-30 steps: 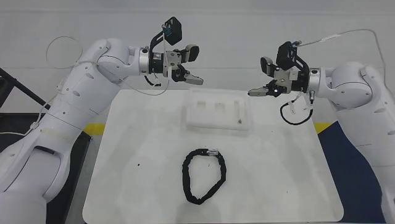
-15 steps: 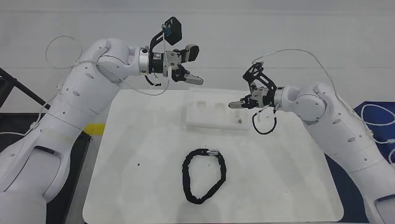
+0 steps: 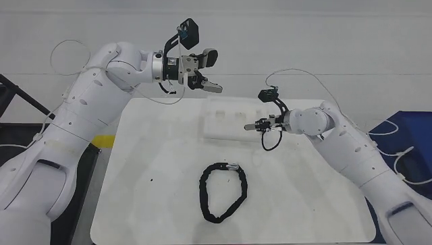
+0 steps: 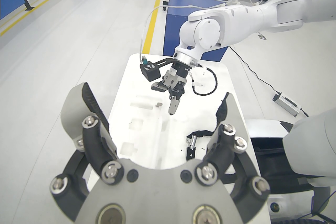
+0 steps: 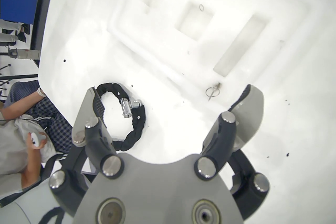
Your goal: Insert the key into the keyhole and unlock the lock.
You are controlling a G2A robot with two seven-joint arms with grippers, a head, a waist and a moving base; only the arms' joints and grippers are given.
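A black chain lock (image 3: pixel 210 204) lies in a loop on the white table (image 3: pixel 155 177), with its metal cylinder (image 3: pixel 231 167) at the loop's far side. The cylinder (image 5: pixel 126 108) also shows in the right wrist view. A small key (image 5: pixel 213 90) on a ring rests on the white foam tray (image 3: pixel 229 120), at the tray's right end. My right gripper (image 5: pixel 170 101) hangs open just above that end with nothing between its fingers, the key a little ahead of it. My left gripper (image 3: pixel 212 71) stays open and empty, held high beyond the table's far edge.
The foam tray (image 5: pixel 162 46) has three recesses, and a small metal ring (image 5: pixel 201 7) lies in the middle one. A black cable loop (image 3: pixel 270 140) hangs under the right wrist. A blue cart (image 4: pixel 194 12) stands past the table's right side.
My right arm has swung in from the right and come down, its gripper turning to face the tray's right end near the key. The left arm, chain and tray have not moved.
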